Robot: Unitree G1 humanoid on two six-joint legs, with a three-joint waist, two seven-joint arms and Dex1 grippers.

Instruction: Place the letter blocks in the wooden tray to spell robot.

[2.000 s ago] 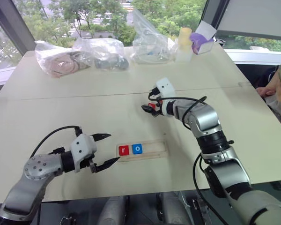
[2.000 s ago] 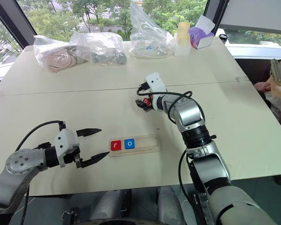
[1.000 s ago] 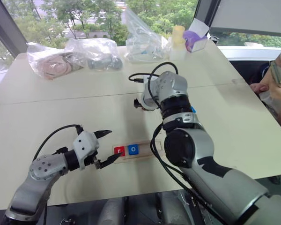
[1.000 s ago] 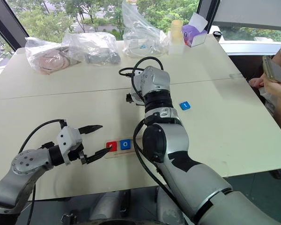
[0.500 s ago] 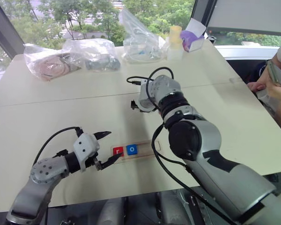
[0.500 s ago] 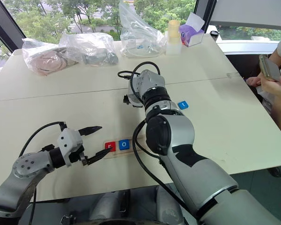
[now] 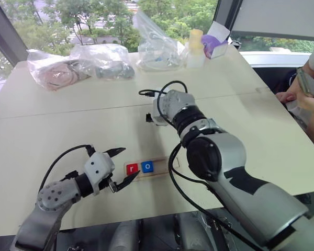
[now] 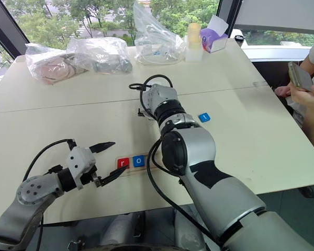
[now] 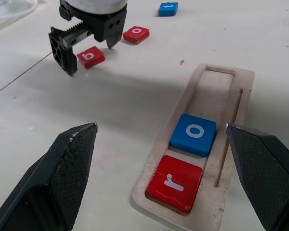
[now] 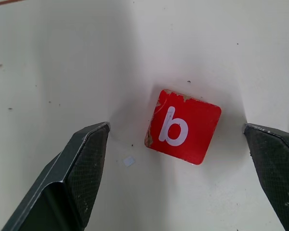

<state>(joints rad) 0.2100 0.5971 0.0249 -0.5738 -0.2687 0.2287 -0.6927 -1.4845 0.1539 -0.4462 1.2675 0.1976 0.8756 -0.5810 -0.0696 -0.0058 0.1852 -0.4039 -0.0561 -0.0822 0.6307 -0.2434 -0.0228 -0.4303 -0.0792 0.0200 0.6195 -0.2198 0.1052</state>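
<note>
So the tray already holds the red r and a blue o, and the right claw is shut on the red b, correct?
Not quite. The wooden tray does hold the red r and blue o, but the right claw is open, straddling the red b without gripping it, as the right wrist view shows.

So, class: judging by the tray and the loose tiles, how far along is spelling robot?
Done: r and o sit in the wooden tray. In hand: the open right gripper hovers over b. Left: b, the red o and the blue tile.

Office-like room: pale table (image 7: 52, 130) beside big windows (image 7: 94, 21) over treetops.
</note>
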